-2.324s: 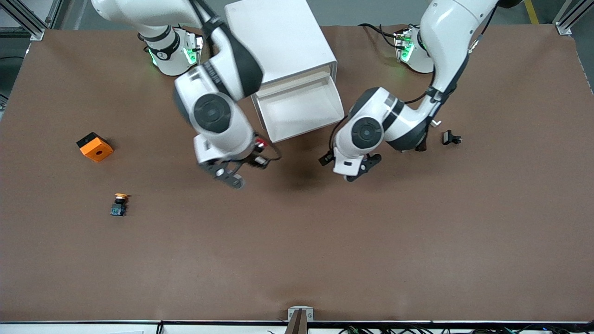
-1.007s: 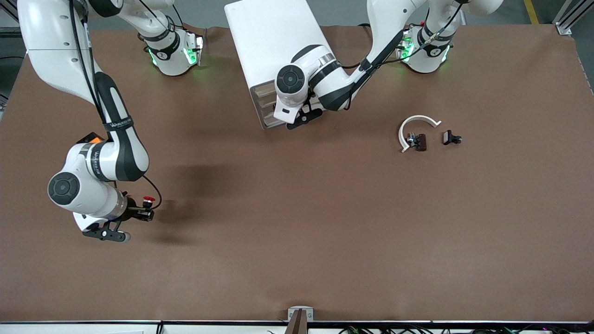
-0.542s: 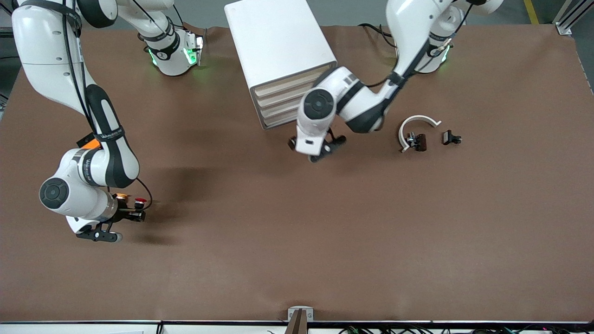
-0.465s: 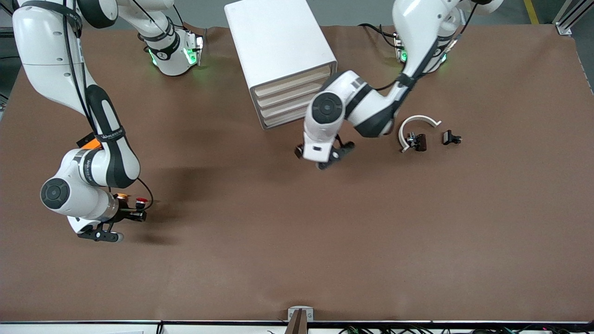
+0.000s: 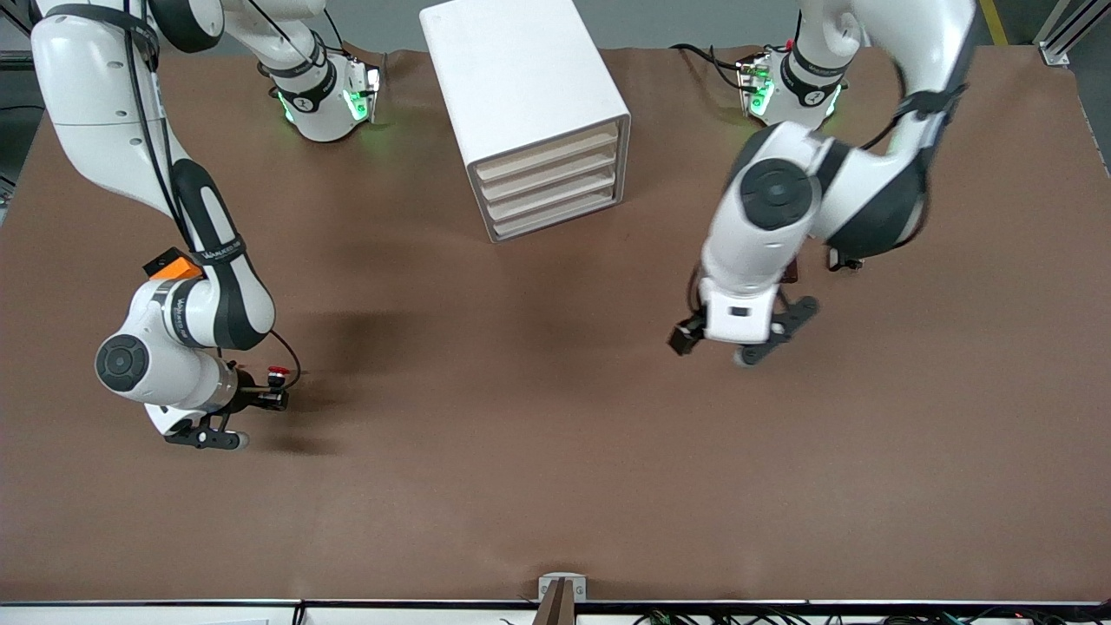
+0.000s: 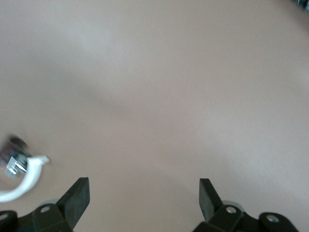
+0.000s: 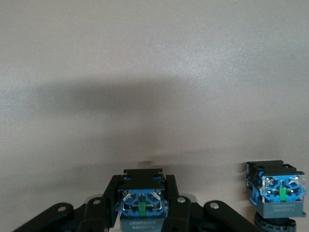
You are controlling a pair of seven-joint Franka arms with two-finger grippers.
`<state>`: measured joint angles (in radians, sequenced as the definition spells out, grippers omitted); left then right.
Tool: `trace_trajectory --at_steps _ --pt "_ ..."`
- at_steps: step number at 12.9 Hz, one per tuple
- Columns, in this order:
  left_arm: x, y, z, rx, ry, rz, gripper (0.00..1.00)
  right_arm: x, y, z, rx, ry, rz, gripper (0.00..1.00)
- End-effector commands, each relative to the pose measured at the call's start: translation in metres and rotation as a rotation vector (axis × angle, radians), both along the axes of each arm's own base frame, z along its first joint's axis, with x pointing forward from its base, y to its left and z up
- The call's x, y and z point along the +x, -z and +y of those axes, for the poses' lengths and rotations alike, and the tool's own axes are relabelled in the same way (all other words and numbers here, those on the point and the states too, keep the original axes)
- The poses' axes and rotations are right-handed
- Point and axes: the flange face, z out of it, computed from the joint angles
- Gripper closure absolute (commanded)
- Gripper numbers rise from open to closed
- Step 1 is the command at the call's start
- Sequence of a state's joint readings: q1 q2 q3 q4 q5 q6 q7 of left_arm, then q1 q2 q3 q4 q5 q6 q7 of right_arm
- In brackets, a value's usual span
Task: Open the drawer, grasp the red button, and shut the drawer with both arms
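Spreading across the whole scene is the brown table [image 5: 555, 486], and standing on it between the two arm bases is the white four-drawer cabinet [image 5: 529, 113], every drawer front flush. The glossy white left arm's black two-finger gripper [image 5: 738, 340] hangs over bare table toward its own end, fingers [image 6: 77, 200] spread wide with nothing between them. Down at the right arm's end, the right arm's black two-finger gripper [image 5: 252, 415] sits low over the table, clamped on the small pushbutton with the round red cap [image 5: 277, 376], black middle and blue square base. Its long axis lies roughly level, red cap pointing away from the wrist. The right wrist view shows what the high camera can't: the blue base with a green strip [image 7: 143, 203] pinched between the pads, and a second, similar blue-based button [image 7: 276, 189] standing just beside it. An orange block [image 5: 176, 266] peeks out beside the right forearm. The left wrist view catches a curved white piece [image 6: 24, 180] beside a small metal part [image 6: 12, 154].
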<state>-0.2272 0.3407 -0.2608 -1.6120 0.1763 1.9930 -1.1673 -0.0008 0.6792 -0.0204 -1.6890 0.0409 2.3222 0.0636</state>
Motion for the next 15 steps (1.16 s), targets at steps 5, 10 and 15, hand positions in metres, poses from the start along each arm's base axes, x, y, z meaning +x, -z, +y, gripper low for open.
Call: trace_trajectory --at_steps 5,10,15 --pt "-0.01 -0.108 0.11 0.077 0.139 -0.01 0.0 -0.007 0.016 -0.002 0.062 0.059 0.027 1.0" --pt "-0.02 -0.147 0.151 0.041 0.223 0.025 0.0 -0.007 0.018 0.002 0.06 0.042 0.031 0.66" --pt "-0.043 -0.181 0.216 -0.036 0.375 0.06 0.0 -0.003 0.011 0.014 0.041 -0.033 0.016 0.0"
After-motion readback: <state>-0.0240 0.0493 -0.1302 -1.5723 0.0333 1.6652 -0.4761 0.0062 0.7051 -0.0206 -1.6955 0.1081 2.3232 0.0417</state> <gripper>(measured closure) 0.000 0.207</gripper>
